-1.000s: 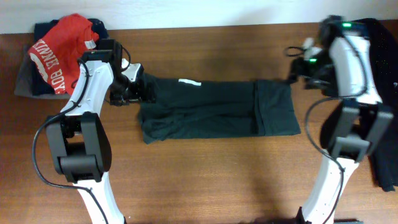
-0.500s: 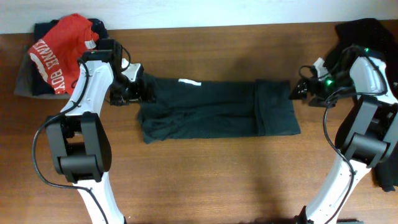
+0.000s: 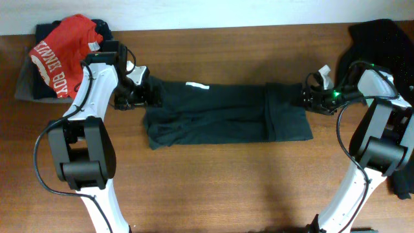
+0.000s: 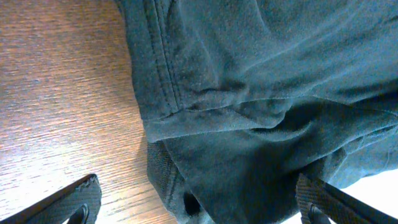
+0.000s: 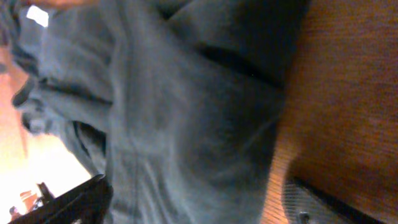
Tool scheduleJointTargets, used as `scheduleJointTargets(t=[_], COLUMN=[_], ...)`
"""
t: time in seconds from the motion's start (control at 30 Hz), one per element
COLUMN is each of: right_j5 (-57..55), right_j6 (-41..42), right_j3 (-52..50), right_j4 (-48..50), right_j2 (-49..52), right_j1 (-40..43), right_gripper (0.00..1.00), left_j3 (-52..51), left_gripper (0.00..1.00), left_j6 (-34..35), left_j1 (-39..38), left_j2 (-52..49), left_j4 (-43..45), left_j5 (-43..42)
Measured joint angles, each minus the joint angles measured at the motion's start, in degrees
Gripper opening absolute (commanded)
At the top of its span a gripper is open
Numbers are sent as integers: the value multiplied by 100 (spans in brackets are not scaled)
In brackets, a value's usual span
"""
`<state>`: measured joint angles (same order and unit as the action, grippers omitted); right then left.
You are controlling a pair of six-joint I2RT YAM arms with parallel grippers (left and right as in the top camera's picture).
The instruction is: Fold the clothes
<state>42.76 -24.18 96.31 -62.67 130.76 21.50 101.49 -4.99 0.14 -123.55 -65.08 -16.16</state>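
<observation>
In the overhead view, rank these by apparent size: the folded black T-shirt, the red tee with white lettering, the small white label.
Largest: folded black cotton T-shirt.
Next: crumpled red tee with white lettering.
Smallest: small white label.

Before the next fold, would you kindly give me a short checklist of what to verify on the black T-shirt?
1. Left end effector open over the T-shirt, left end: ok.
2. Right end effector open over its right end: ok.
3. T-shirt lies as one long folded band: ok.
4. Cloth gripped by either end effector: not ok.
5. Red tee clear of the band: ok.
</observation>
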Motion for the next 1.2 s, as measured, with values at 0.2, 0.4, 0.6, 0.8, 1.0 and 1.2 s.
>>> scheduleJointTargets(t=[0.2,0.4,0.6,0.8,1.0,1.2], right_j5=[289,146,17,-1174,-2474,-3303], right_j6=[-35,118,686,1303,1661,1869], right_j3=[-507,-710,-678,111,1180,1720], right_j4=[164,330,511,26,-697,-1106], right_j2=[-11,-9,-9,11,33,33], right_j1=[-90,-153,-138,-125,-133,-374], right_gripper=[36,4,4,4,4,4], left_j3=[4,7,9,9,9,9], left_gripper=[99,99,99,99,99,99], left_j6=[0,2,0,0,0,0], left_j1=[0,0,0,0,0,0], left_j2=[0,0,0,0,0,0], left_j4=[0,-2,0,0,-2,0], left_j5=[-15,-17,-17,-15,-17,-15])
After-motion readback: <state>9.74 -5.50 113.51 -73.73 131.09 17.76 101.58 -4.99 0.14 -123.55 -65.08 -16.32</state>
